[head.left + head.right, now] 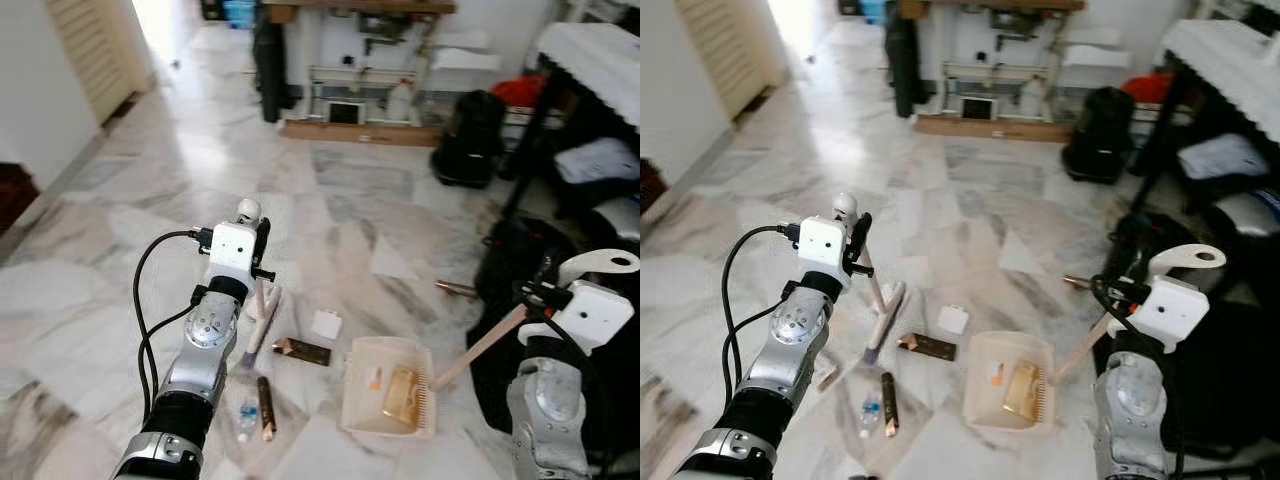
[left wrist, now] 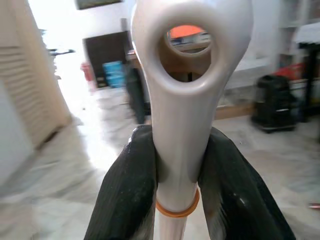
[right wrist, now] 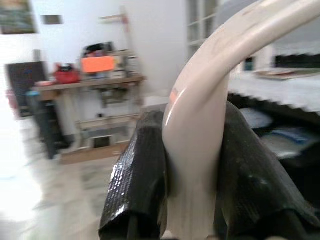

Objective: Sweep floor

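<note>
My left gripper [image 1: 258, 242] is shut on the cream handle of a small broom [image 1: 262, 312], whose brush head rests on the marble floor. From the left wrist, black fingers [image 2: 131, 192] clamp the handle below its hanging loop. My right gripper [image 1: 545, 300] is shut on the long handle [image 1: 482, 346] of a cream dustpan [image 1: 356, 400] held just off the floor to the right of the brush. A golden wrapper [image 1: 402, 395] and a small scrap lie in the pan. Between brush and pan lie a brown wrapper [image 1: 302, 351] and a white paper square [image 1: 326, 324].
A brown stick [image 1: 266, 408] and a small bottle [image 1: 246, 418] lie nearer to me. Black bags [image 1: 468, 138] stand at the right by a cloth-covered table [image 1: 590, 50]. A workbench [image 1: 360, 70] closes the far end. A louvered door [image 1: 95, 50] is at the left.
</note>
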Controlling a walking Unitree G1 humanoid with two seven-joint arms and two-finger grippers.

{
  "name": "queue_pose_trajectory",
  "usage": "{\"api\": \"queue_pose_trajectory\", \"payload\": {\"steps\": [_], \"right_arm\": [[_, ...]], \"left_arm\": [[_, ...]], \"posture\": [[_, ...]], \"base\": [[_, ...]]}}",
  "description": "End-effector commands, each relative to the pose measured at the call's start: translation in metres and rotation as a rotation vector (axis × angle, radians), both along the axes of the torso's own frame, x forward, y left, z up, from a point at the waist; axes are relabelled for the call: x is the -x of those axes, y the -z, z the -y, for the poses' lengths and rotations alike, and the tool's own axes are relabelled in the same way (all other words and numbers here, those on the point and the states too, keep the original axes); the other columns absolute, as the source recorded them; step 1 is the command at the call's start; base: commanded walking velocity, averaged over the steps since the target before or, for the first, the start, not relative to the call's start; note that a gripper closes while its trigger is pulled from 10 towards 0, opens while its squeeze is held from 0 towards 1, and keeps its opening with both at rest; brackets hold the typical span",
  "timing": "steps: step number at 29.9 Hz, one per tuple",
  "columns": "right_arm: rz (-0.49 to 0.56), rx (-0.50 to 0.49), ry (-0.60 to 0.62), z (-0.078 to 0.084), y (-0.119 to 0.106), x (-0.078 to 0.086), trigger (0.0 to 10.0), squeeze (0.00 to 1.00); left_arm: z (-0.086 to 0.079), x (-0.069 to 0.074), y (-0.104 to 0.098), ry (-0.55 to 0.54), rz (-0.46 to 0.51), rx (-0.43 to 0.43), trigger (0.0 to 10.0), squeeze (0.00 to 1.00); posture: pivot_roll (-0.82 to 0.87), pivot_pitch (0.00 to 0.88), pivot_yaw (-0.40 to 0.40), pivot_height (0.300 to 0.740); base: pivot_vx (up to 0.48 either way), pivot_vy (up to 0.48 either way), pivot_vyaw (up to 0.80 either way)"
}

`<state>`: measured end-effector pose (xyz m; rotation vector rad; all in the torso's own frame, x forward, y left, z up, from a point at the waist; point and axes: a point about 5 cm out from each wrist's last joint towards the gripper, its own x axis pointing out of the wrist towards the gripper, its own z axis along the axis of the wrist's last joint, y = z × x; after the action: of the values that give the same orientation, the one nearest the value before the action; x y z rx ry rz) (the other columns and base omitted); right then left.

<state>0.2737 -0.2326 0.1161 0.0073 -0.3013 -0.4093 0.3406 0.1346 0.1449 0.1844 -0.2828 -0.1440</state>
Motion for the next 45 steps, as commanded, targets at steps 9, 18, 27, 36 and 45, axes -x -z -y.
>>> {"api": "queue_pose_trajectory", "payload": {"steps": [9,18,27,36,45], "right_arm": [[0.055,0.001,0.001,0.0002,-0.0130,0.0011,10.0,0.00],[0.049,0.006,-0.012,0.0009,-0.0138,0.0006,10.0,0.00],[0.049,0.005,-0.008,0.0029,-0.0142,0.0015,10.0,0.00],[0.047,0.005,-0.012,0.0028,-0.0139,0.0015,10.0,0.00],[0.050,0.000,-0.014,0.0024,-0.0148,0.0004,10.0,0.00]], "left_arm": [[-0.0064,0.0004,-0.0093,-0.020,0.055,-0.011,10.0,0.00],[-0.0077,0.0017,-0.0065,-0.030,0.046,-0.014,10.0,0.00],[-0.0081,0.0039,-0.0045,-0.034,0.040,-0.012,10.0,0.00],[-0.0072,0.0050,-0.0031,-0.032,0.035,-0.011,10.0,0.00],[-0.0078,0.0048,-0.0034,-0.034,0.031,-0.014,10.0,0.00]], "posture": [[0.07,0.006,-0.007,0.740],[0.07,0.004,-0.017,0.740],[0.07,0.001,-0.020,0.740],[0.07,0.000,-0.019,0.740],[0.07,0.000,-0.020,0.740]], "base": [[0.000,0.000,0.80],[0.000,0.000,0.80],[0.000,0.000,0.80],[0.000,0.000,0.80],[0.000,0.000,0.80]]}}
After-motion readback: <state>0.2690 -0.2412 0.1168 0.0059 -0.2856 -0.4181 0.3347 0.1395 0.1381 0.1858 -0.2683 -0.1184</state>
